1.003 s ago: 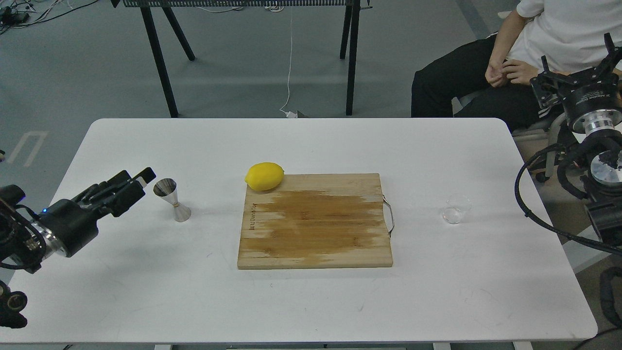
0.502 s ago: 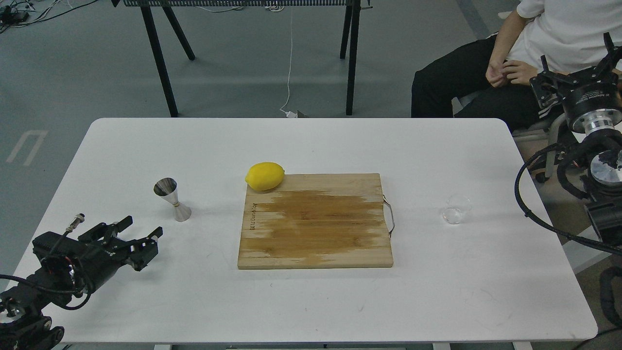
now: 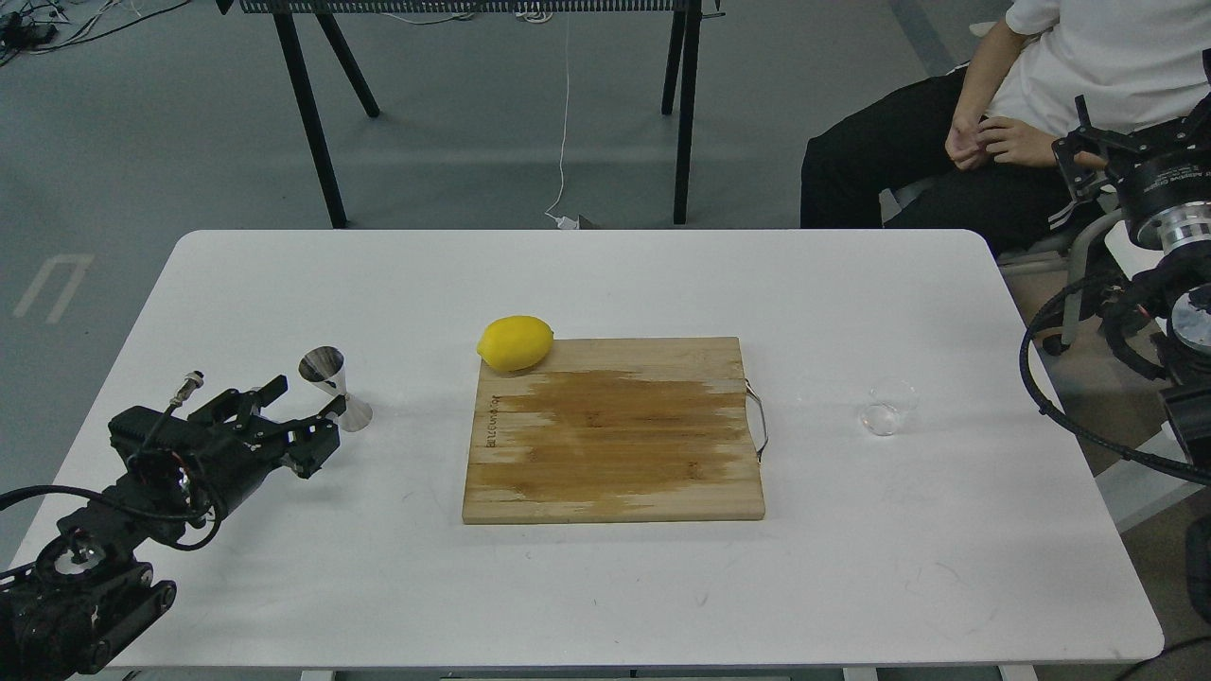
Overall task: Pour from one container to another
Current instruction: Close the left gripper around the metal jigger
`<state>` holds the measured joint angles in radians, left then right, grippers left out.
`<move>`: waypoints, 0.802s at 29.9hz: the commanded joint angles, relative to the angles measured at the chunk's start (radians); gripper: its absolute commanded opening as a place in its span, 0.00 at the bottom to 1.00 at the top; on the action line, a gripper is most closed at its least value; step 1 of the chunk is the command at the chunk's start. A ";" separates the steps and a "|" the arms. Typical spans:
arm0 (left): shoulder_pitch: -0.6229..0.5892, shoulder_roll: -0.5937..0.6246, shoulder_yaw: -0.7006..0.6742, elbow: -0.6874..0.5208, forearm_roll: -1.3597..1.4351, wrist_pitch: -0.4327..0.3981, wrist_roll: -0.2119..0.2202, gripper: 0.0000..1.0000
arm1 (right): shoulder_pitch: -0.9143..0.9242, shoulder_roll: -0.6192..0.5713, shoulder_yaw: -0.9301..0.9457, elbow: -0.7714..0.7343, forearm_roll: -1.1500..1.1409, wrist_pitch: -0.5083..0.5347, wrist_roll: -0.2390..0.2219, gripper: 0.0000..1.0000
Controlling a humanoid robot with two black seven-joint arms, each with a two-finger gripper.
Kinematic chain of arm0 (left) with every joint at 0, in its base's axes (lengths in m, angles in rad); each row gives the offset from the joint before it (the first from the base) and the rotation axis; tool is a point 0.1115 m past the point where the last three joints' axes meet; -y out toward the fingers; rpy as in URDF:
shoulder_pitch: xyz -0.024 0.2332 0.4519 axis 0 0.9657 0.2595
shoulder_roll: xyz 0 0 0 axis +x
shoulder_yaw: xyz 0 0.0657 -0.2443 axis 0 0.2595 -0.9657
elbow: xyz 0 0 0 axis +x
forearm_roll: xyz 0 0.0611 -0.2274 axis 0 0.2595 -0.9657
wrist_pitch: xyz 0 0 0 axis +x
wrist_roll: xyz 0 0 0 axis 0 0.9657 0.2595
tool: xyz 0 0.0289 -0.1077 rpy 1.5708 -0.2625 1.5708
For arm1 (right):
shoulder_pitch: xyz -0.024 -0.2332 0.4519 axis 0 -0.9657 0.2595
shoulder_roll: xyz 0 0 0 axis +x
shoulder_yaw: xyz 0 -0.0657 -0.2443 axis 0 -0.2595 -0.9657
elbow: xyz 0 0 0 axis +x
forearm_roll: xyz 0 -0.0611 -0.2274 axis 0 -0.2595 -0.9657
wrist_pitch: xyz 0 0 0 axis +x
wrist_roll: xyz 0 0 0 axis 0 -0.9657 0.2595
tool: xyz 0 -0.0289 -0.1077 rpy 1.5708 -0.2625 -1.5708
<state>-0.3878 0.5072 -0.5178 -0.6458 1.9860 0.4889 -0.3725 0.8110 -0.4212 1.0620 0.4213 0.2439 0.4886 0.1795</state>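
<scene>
The clear glass cup [image 3: 889, 407] stands upright on the white table [image 3: 605, 586], right of the cutting board and apart from both arms. The shiny steel jigger [image 3: 334, 388] stands upright at the left. My left gripper [image 3: 307, 399] is low over the table just left of the jigger, open, its fingertips [image 3: 330, 410] close to the jigger's lower cone; I cannot tell whether they touch. My right gripper [image 3: 1102, 142] is raised off the table's right edge, far above and right of the cup, dark and seen from the side, its fingers spread.
A wooden cutting board [image 3: 615, 445] with a metal handle lies mid-table. A yellow lemon [image 3: 516, 342] sits at its far left corner. A seated person [image 3: 993, 132] is beyond the far right corner. Black table legs [image 3: 307, 113] stand behind.
My left gripper dropped low to the table's front left, already open, then moved forward and right toward the jigger. The right arm shifted slightly right and up. Cup and jigger have not moved.
</scene>
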 commanded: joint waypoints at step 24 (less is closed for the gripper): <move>-0.071 -0.081 0.102 0.107 0.002 0.000 -0.003 0.16 | 0.010 -0.001 0.001 0.001 0.000 0.000 0.000 1.00</move>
<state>-0.4597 0.4250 -0.4164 -0.5396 1.9865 0.4887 -0.3741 0.8211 -0.4219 1.0630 0.4219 0.2439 0.4887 0.1794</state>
